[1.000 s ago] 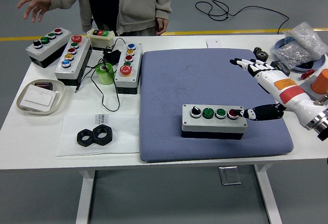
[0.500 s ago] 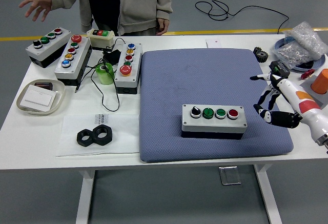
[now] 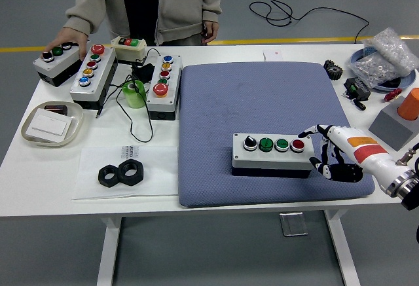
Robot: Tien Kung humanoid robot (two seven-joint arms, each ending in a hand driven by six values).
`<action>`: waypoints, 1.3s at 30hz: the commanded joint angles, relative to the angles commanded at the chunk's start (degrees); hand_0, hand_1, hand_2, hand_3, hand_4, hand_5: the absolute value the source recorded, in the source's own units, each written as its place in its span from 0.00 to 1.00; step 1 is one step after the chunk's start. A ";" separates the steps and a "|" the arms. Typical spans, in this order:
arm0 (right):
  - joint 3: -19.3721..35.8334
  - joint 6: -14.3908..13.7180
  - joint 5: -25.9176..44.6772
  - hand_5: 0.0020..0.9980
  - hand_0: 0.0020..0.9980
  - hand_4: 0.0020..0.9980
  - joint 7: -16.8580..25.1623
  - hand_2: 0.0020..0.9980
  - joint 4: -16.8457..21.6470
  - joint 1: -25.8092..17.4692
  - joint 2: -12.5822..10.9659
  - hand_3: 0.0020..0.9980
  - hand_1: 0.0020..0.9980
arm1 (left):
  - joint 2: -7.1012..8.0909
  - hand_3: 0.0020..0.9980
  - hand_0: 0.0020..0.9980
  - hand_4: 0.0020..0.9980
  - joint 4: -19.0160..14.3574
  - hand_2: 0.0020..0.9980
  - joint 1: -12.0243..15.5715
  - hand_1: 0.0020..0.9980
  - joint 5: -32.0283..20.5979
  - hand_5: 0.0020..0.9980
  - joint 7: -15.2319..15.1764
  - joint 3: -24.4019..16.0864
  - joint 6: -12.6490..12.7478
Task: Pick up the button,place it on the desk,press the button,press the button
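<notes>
Now: right hand (image 3: pixel 330 155) beside the button box (image 3: pixel 273 154), index finger out, the other fingers curled, holding nothing.

Nearest, the hand lies low on the blue pad (image 3: pixel 262 96), just off the box's right end; one fingertip points toward the red button (image 3: pixel 298 145) without clearly touching it. Left of the hand the box lies flat on the pad, four buttons up. Farther off and well to the hand's left, other button boxes (image 3: pixel 98 67) stand on the white table (image 3: pixel 39 168); a person's hand (image 3: pixel 65 37) rests on the farthest. Risk, as I judge it: a sideways approach could shove the box across the pad instead of depressing a button, or catch the neighbouring green button (image 3: pixel 282 144).
</notes>
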 joint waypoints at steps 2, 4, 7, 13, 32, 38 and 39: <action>-0.36 0.28 -0.36 0.00 0.28 0.49 -0.19 0.20 -0.19 0.32 0.12 0.74 0.08 | 0.00 0.82 0.73 0.60 0.00 0.85 -0.01 0.83 -0.07 1.00 -0.03 0.05 0.00; -0.88 0.60 -0.60 0.00 0.28 0.49 -0.40 0.20 -0.50 0.74 0.30 0.74 0.08 | 0.00 0.82 0.73 0.60 0.00 0.85 -0.01 0.83 -0.14 1.00 -0.05 0.09 -0.01; -1.63 1.03 -0.81 0.00 0.28 0.49 -0.66 0.20 -1.21 1.30 0.58 0.74 0.08 | 0.01 0.82 0.73 0.60 -0.01 0.85 -0.04 0.83 -0.20 1.00 -0.08 0.12 -0.01; -2.41 1.90 -1.00 0.00 0.28 0.48 -1.31 0.19 -2.40 1.92 0.85 0.74 0.07 | 0.07 0.82 0.73 0.61 -0.01 0.85 -0.15 0.83 -0.31 1.00 -0.12 0.21 -0.01; -3.69 4.65 -1.93 0.00 0.27 0.46 -2.73 0.18 -2.93 2.19 0.62 0.74 0.06 | -0.04 0.82 0.73 0.61 0.04 0.85 0.14 0.83 0.99 1.00 0.25 -0.69 0.05; -2.65 1.79 -1.72 0.00 0.27 0.46 -2.09 0.18 -2.12 2.01 0.58 0.74 0.06 | -0.07 0.82 0.73 0.60 0.03 0.85 0.28 0.83 1.34 1.00 0.37 -0.93 0.08; -2.38 1.02 -1.63 0.00 0.27 0.46 -1.94 0.18 -1.87 1.95 0.56 0.74 0.06 | -0.07 0.82 0.73 0.60 0.03 0.85 0.30 0.83 1.41 1.00 0.39 -0.96 0.08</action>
